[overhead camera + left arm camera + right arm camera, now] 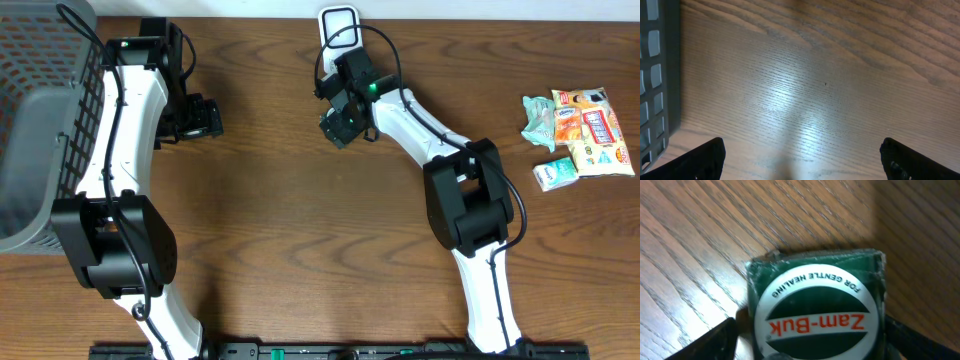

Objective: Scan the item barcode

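Worktop (280, 230) lies open in the middle between both arms; grey basket (40, 60) fills the left edge, snack packs (585, 130) sit by the right edge, white scanner (338, 25) at the far edge; left claw (802, 155) is wide apart over bare wood; only the right wrist view shows the green Zam-Buk box (815, 295) clearly, between the right claw (338, 125) fingers near the scanner; I cannot tell if they squeeze it.

basket (40, 60) left, snacks (590, 130) right — open table (280, 230) between
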{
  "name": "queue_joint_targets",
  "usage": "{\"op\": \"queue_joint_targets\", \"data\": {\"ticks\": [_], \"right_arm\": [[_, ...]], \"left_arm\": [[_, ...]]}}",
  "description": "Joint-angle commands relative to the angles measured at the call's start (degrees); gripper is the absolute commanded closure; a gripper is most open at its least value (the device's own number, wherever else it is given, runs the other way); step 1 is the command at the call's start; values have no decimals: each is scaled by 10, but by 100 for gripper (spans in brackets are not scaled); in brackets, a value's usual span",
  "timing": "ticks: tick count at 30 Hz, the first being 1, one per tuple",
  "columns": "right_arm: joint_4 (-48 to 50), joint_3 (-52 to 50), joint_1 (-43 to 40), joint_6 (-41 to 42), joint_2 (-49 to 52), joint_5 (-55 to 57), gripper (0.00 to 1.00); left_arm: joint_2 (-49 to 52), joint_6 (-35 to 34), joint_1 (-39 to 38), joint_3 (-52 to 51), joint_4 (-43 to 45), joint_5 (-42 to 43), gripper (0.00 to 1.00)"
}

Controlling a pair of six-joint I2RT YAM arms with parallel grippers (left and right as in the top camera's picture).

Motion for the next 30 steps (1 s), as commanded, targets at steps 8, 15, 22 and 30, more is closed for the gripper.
{"op": "queue_joint_targets", "data": {"ticks": [8,15,22,30], "right_arm": [[-4,30,-2,124,4,1,50],[-17,71,-2,202,2,1,49],[-103,154,-2,273,1,-3,47],[-212,179,-11,409,1,-448,60]], "left_arm": [[3,-7,1,-6,-2,-5,2],[3,-7,1,-6,-2,-5,2],[3,-7,1,-6,-2,-5,2],[3,-7,1,-6,-2,-5,2]]}}
